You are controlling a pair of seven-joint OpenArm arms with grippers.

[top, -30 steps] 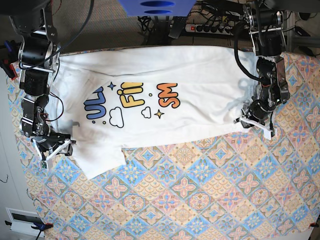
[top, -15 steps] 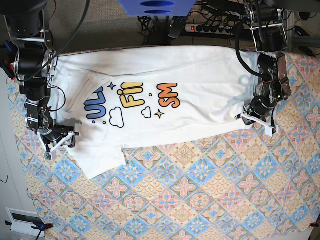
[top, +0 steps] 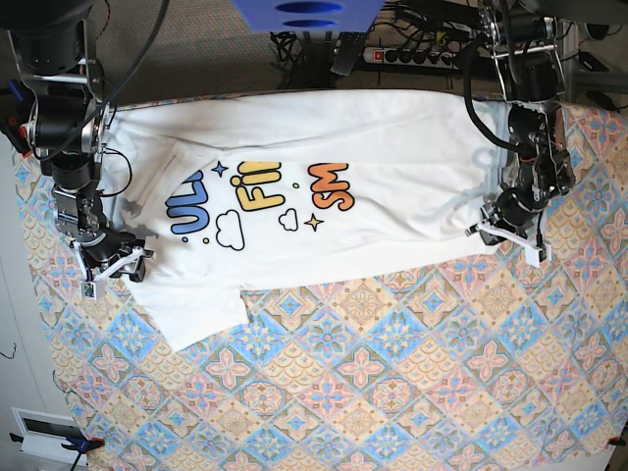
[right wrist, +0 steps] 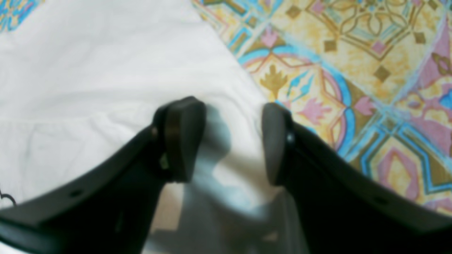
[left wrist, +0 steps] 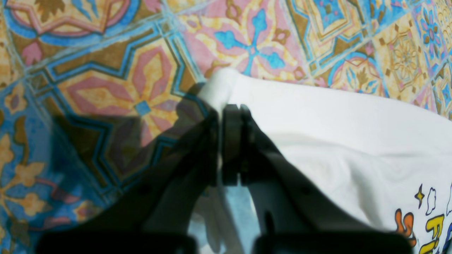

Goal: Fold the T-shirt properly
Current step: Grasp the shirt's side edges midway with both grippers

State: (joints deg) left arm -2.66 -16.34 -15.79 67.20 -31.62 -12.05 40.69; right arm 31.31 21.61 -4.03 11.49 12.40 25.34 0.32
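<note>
The white T-shirt (top: 392,211) lies print-up across the far half of the table, its sleeve hanging toward the near left. My left gripper (top: 502,238) is shut on the shirt's near right corner. In the left wrist view the left gripper (left wrist: 229,111) pinches a fold of the T-shirt (left wrist: 353,141) just above the cloth. My right gripper (top: 116,267) stands open at the shirt's left edge. In the right wrist view the right gripper (right wrist: 229,141) has its fingers apart over the T-shirt (right wrist: 88,70), close to its border, with nothing held.
A patterned tablecloth (top: 392,373) covers the table and lies bare in front of the shirt. Behind the table's far edge are a power strip (top: 412,54), cables and a blue object (top: 304,12).
My right gripper has moved down and inward onto the shirt's left edge, still open. My left gripper stays shut on the corner and has barely shifted.
</note>
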